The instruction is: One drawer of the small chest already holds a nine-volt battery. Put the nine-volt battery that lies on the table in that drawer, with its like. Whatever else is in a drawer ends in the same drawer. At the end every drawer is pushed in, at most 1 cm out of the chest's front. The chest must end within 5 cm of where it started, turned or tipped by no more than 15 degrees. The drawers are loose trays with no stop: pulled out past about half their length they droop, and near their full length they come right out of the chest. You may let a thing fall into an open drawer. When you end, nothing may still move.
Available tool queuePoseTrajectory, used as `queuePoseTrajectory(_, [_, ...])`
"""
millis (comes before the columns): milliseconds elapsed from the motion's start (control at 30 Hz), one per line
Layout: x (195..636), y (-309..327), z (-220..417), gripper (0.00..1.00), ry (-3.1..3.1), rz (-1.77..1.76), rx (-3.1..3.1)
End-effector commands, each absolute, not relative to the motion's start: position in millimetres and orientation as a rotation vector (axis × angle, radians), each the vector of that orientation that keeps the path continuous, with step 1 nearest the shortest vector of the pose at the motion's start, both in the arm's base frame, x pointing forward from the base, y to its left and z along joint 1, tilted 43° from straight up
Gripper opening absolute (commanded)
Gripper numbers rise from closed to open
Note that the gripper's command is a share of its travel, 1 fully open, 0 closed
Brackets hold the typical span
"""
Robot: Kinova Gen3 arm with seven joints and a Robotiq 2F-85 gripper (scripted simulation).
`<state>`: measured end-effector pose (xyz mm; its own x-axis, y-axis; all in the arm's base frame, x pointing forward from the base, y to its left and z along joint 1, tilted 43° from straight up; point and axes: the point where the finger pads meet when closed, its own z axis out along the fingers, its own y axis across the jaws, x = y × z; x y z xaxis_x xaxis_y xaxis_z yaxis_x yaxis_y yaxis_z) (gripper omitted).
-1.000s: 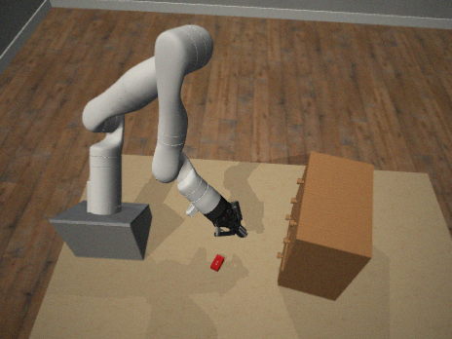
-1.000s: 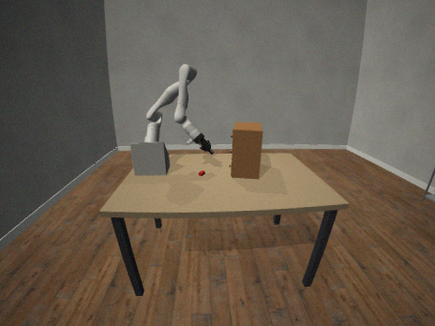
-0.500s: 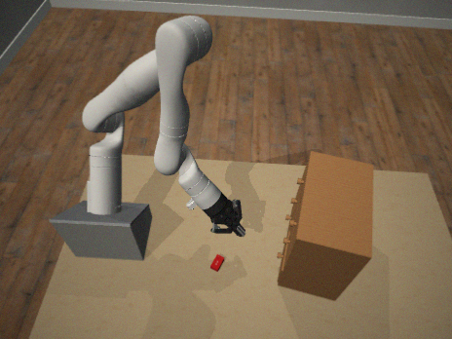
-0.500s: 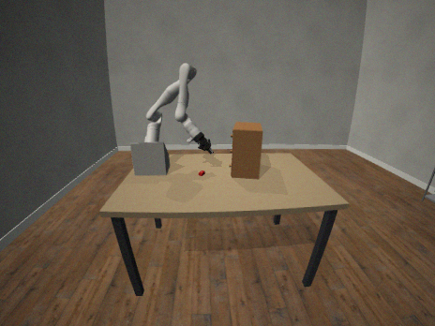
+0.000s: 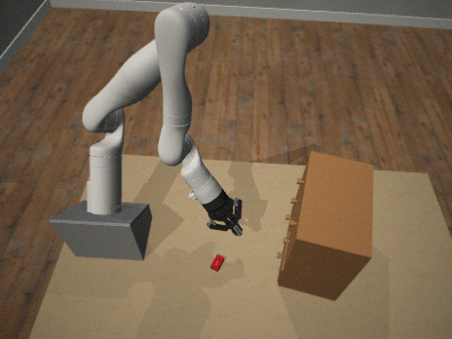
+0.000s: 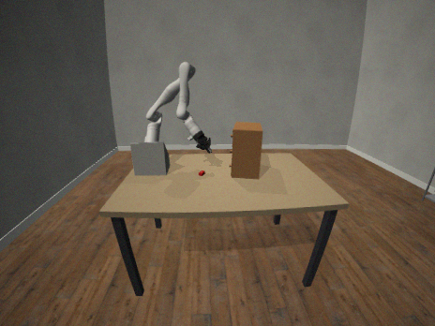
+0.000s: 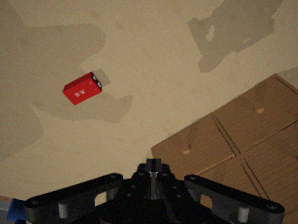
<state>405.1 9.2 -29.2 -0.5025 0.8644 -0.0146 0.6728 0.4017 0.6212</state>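
From the top, the pincer (image 5: 237, 230) (image 6: 210, 151) (image 7: 153, 168) hangs above the worktop (image 5: 185, 312) (image 6: 225, 197) (image 7: 150, 50), fingers spread open with nothing between them, and the red battery (image 5: 217, 263) (image 6: 202, 173) (image 7: 82, 89) lies between the arm's grey pedestal (image 5: 99, 239) (image 6: 150, 159) and the chest (image 5: 336, 205) (image 6: 247, 151) (image 7: 200, 145). No drawer looks pulled out here, so the step in hand, I judge, is finding which drawer holds the other battery. Ease one out by its knob, straight and slow, well short of half its length!

Over to the exterior view: the chest stands upright, tall and narrow (just the shape to tip if yanked), so a gentle pull squared to its front is the play. The battery waits on the worktop, well apart from it.

And the wrist view! The battery lies flat, "9V" showing, terminals towards the chest side; the drawer fronts look askew to the fingers, so turn the wrist to match before closing them around a knob.
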Motion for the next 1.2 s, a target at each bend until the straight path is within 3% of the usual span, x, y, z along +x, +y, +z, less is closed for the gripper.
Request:
queuePoseTrajectory(0, [409, 7, -23, 0.0, 2.319, 0.792, 1.343])
queuePoseTrajectory(1167, [390, -10, 0, 0.0, 1.952, 0.615, 2.437])
